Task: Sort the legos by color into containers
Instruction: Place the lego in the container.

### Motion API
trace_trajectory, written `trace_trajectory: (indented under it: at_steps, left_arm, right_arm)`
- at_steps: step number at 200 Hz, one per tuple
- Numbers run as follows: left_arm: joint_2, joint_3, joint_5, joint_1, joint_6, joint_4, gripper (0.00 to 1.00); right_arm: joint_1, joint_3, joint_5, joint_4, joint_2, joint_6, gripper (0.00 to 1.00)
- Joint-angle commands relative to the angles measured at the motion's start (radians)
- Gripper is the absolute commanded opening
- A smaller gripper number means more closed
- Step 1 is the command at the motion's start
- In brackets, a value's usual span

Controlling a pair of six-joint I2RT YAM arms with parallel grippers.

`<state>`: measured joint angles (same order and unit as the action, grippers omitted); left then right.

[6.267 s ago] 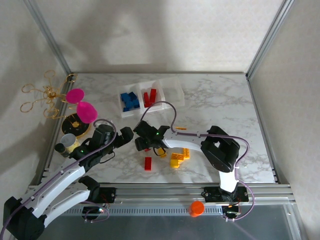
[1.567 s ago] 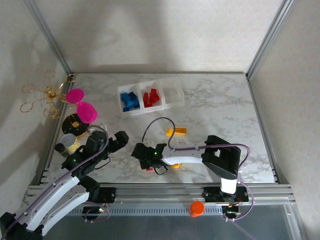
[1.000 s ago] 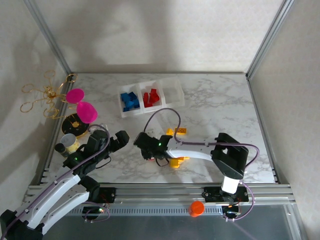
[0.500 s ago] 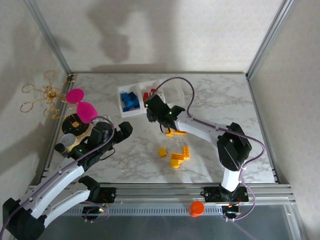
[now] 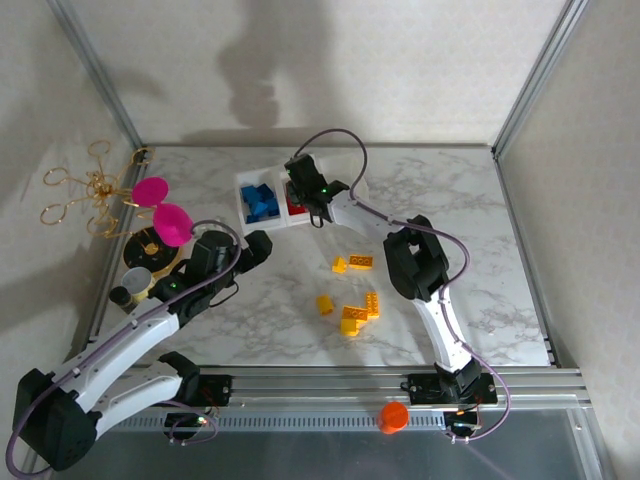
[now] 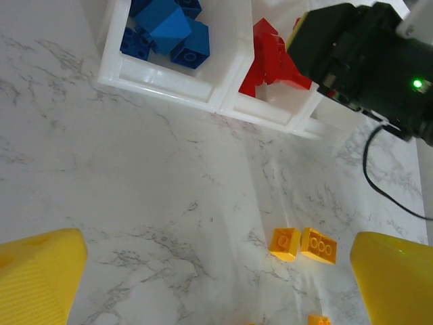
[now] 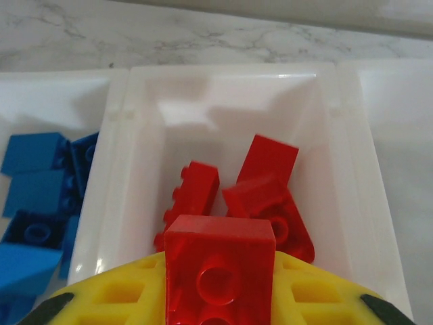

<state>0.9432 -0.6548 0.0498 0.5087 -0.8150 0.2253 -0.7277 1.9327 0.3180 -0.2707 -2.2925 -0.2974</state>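
The white tray (image 5: 352, 192) lies at the back of the table. Blue legos (image 5: 260, 201) fill its left compartment and red legos (image 7: 264, 189) lie in the middle one. My right gripper (image 5: 305, 187) hangs over the middle compartment, shut on a red lego (image 7: 220, 267) held hollow underside toward the camera. Several yellow legos (image 5: 357, 314) lie loose on the marble, two of them side by side (image 6: 304, 244). My left gripper (image 5: 256, 247) stands open above bare marble, left of the yellow legos, with nothing between its fingers (image 6: 40, 277).
Two magenta discs (image 5: 160, 205), a gold wire ornament (image 5: 85, 190) and a grey-and-yellow cup (image 5: 137, 283) crowd the left edge. An orange knob (image 5: 393, 415) sits on the front rail. The tray's right compartment (image 5: 345, 180) holds nothing.
My right gripper has carried the red lego from the near middle of the table back to the tray's middle compartment. The left gripper has edged forward, still open.
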Motion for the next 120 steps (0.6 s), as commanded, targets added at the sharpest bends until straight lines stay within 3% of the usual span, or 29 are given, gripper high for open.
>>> trace_trajectory:
  at_steps: [1, 20, 52, 120]
  left_arm:
    - [0.016, -0.033, 0.022, -0.007, 0.016, -0.034, 1.00]
    - [0.028, -0.035, 0.019, -0.007, 0.017, -0.040, 1.00]
    - [0.044, -0.047, 0.012, -0.007, 0.022, -0.040, 1.00]
    - [0.021, -0.043, -0.008, 0.001, 0.034, -0.025, 1.00]
  right_arm:
    - [0.013, 0.082, 0.012, 0.026, -0.059, 0.065, 0.29]
    - [0.028, 0.144, 0.015, 0.013, -0.108, 0.075, 0.40]
    - [0.028, 0.176, 0.005, 0.007, -0.102, 0.090, 0.49]
    - [0.019, -0.058, -0.096, 0.021, 0.153, 0.061, 0.56]
